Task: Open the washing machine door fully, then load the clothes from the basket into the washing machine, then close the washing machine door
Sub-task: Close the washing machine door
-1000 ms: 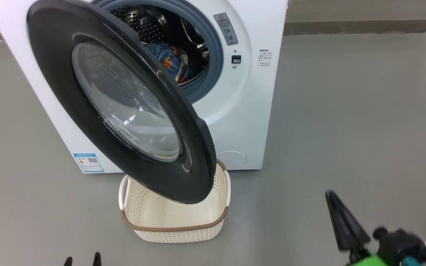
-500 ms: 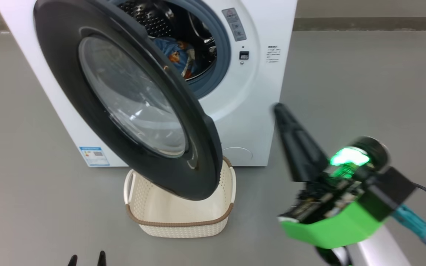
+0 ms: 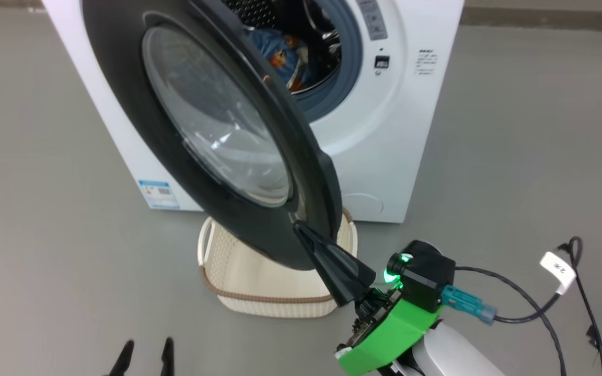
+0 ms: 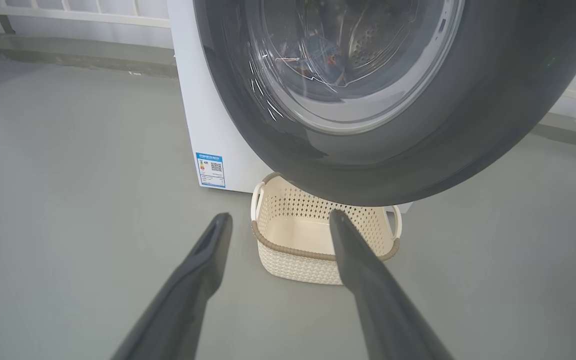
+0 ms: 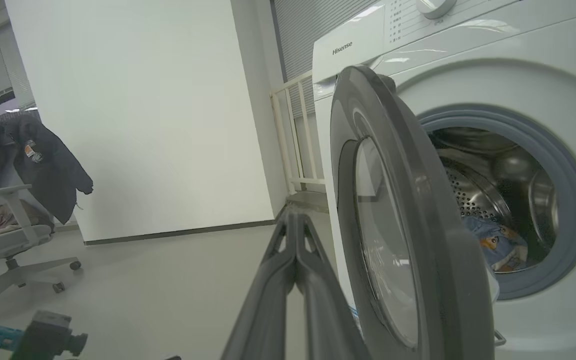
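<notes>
Black and glossy, the washing machine door [image 3: 212, 125] stood half open, swung out above the basket [image 3: 275, 300], which sat on the floor just before the washing machine [image 3: 384, 146] with no cloth showing in it. The clothes [image 3: 280, 49] lay heaped in the drum, close behind the grey gasket. Our right gripper [image 3: 300, 228], jaws pressed together into one point, sat at the outer side of the door's lower rim, though we could not tell whether it touched. We judged that so narrow a tip might skid off the slick, curved rim in a push, and that cloth near the gasket could get pinched. Our left gripper [image 3: 148, 342] hung low, jaws wide apart, well clear. Bare floor lay open on both sides; only the basket beneath the door's edge and the trailing cable [image 3: 525, 303] crowded us.
</notes>
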Controlling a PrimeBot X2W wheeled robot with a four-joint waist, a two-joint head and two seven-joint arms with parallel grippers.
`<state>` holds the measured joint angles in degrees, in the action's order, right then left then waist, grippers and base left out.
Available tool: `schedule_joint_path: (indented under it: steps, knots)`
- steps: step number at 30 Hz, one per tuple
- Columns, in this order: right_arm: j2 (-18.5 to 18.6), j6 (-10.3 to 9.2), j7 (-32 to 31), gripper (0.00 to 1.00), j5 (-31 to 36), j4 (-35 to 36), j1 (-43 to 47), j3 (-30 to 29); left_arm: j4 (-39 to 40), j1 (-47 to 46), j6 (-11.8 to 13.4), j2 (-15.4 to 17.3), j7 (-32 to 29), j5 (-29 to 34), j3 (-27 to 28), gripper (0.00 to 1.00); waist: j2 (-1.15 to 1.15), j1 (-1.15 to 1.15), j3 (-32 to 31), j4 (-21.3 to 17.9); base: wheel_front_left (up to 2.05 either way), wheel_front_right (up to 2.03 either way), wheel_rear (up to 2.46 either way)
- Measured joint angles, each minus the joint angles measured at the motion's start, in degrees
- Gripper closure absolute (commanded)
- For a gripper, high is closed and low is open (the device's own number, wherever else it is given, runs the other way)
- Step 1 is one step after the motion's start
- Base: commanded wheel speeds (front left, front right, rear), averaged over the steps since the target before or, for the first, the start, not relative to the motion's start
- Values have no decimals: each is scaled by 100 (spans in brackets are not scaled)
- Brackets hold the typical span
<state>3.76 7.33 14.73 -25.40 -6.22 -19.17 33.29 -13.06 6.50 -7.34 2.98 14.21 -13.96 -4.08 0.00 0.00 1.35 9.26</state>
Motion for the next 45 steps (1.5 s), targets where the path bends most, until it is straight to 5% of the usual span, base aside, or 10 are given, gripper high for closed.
schedule_joint_path:
  steps: [23,45]
  knots:
    - [14,0,0,100,-113,-833,-563,-456,70,-481,0,160,0,-361,-385,0,0,0,697,516,0,0,0]
    - [12,7,0,100,214,-1028,-1005,-765,145,-678,0,198,1,-503,-403,0,0,0,1123,501,0,0,0]
